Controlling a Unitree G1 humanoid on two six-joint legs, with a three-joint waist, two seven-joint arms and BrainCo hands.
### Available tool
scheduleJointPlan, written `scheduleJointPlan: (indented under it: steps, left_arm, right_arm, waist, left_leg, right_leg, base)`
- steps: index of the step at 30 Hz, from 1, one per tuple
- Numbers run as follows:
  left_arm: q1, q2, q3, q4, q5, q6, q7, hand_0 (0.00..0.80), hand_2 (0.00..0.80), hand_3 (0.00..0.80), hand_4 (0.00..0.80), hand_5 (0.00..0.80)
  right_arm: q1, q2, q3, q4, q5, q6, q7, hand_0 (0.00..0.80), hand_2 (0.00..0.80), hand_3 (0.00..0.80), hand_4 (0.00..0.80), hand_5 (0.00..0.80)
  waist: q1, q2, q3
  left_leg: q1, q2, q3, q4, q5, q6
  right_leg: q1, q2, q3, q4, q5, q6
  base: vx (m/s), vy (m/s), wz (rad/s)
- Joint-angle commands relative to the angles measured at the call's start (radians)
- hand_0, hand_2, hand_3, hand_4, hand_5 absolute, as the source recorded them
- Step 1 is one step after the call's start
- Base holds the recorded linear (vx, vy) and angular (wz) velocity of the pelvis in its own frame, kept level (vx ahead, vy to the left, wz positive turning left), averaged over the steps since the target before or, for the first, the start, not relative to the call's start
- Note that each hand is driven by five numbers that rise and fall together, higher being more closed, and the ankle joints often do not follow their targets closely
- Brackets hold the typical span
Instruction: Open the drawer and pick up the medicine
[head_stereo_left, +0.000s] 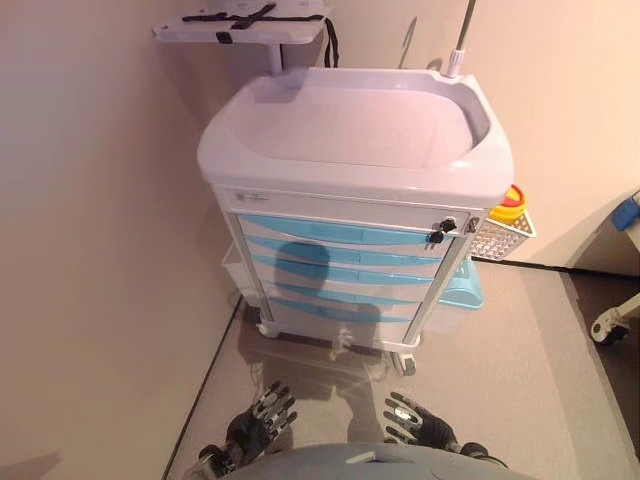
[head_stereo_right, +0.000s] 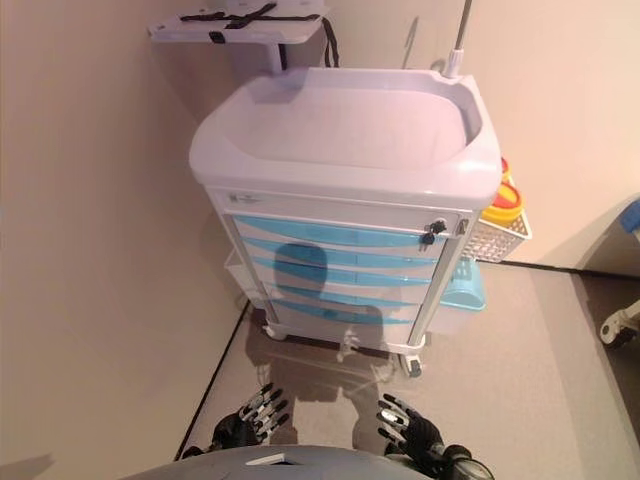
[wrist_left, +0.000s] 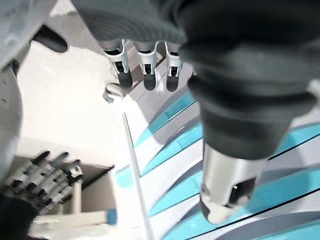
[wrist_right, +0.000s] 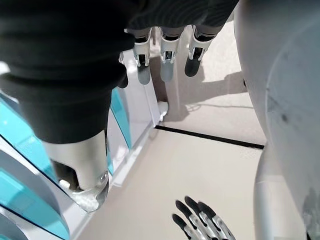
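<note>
Blue drawers (five, all closed) front one cart.

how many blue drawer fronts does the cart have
5, stacked down the front of the cart: top drawer beside the key lock, second, third, fourth, and bottom drawer. All look shut; none seem hidden.
</note>
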Motion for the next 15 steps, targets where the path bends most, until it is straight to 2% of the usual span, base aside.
scheduleJointPlan:
  steps: [1, 3, 8, 15]
  left_arm:
    - [-0.059, -0.032, 0.028, 0.01, -0.126, 0.052, -0.054, 0.0, 0.0, 0.0, 0.0, 0.0]
    - [-0.076, -0.038, 0.029, 0.004, -0.173, 0.064, -0.064, 0.0, 0.0, 0.0, 0.0, 0.0]
    - [-0.158, -0.056, 0.056, -0.015, -0.267, 0.079, -0.123, 0.0, 0.0, 0.0, 0.0, 0.0]
    - [-0.246, -0.067, 0.074, -0.101, -0.417, 0.069, -0.105, 0.0, 0.0, 0.0, 0.0, 0.0]
  right_arm:
    - [-0.038, 0.025, 0.005, -0.019, 0.062, -0.034, 0.002, 0.0, 0.0, 0.0, 0.0, 0.0]
    - [-0.04, 0.028, 0.007, -0.022, 0.079, -0.047, -0.012, 0.0, 0.0, 0.0, 0.0, 0.0]
    - [-0.061, 0.031, 0.024, -0.048, 0.111, -0.092, -0.022, 0.0, 0.0, 0.0, 0.0, 0.0]
    - [-0.061, 0.019, 0.037, -0.178, 0.152, -0.075, -0.065, 0.0, 0.0, 0.0, 0.0, 0.0]
  waist:
    - [-0.01, -0.024, 0.08]
    - [-0.013, -0.027, 0.107]
    - [-0.031, -0.052, 0.226]
    - [-0.056, -0.082, 0.322]
  left_leg:
    - [-0.083, -0.065, 0.004, 0.059, -0.017, 0.048]
    - [-0.114, -0.064, -0.001, 0.088, -0.024, 0.055]
    - [-0.251, -0.068, -0.007, 0.229, -0.053, 0.068]
    - [-0.434, -0.075, -0.002, 0.4, -0.079, 0.076]
  right_leg:
    - [-0.041, -0.012, 0.01, 0.137, -0.071, 0.048]
    - [-0.081, -0.013, 0.018, 0.176, -0.08, 0.043]
    - [-0.242, -0.014, 0.051, 0.326, -0.108, 0.035]
    - [-0.409, -0.005, 0.086, 0.452, -0.114, 0.026]
  base:
    - [-0.028, 0.031, -0.12]
    - [-0.071, 0.033, -0.15]
    - [-0.138, 0.022, -0.05]
    - [-0.073, 0.003, -0.05]
